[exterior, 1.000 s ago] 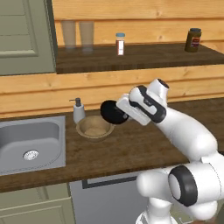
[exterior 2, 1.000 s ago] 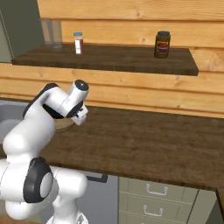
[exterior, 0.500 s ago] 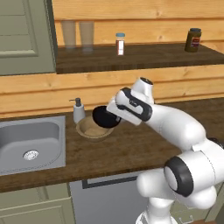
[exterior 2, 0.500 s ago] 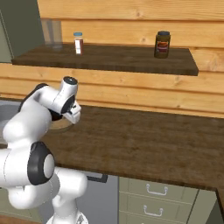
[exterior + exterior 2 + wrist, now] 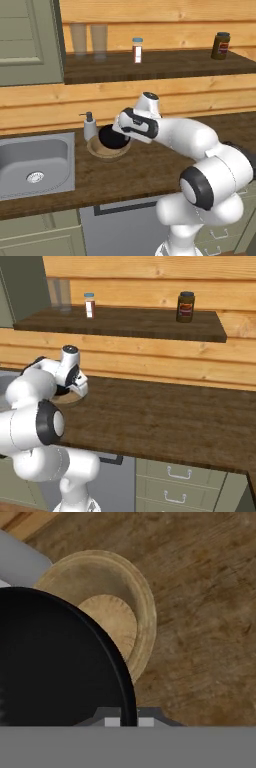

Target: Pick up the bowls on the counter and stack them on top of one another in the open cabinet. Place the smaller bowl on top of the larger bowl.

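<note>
Over by the sink (image 5: pixel 35 165), at the left end of the dark wooden table (image 5: pixel 150 165), the white arm reaches across with its gripper (image 5: pixel 129 719) clamped on the rim of the small black bowl (image 5: pixel 113 137) — the two fingertips pinch the edge between them, jaws drawn close. That black bowl hangs right over the wide tan bowl (image 5: pixel 108 150), which sits on the table just right of the sink. From the hand's own camera the black bowl (image 5: pixel 55 662) covers the left part of the tan one (image 5: pixel 115 607), whose lighter floor and thick rim show past it; whether the two touch, I can't tell. A soap dispenser (image 5: pixel 90 126) stands just behind the tan bowl, against the plank wall.

Higher up, the open cabinet's dark shelf (image 5: pixel 160 65) runs along the wall — two clear glasses (image 5: pixel 89 41) at its left, a small white bottle (image 5: pixel 137 50) near the middle, a dark jar (image 5: pixel 221 46) at the far right. A grey-green cabinet door (image 5: pixel 25 40) hangs left of the shelf.
</note>
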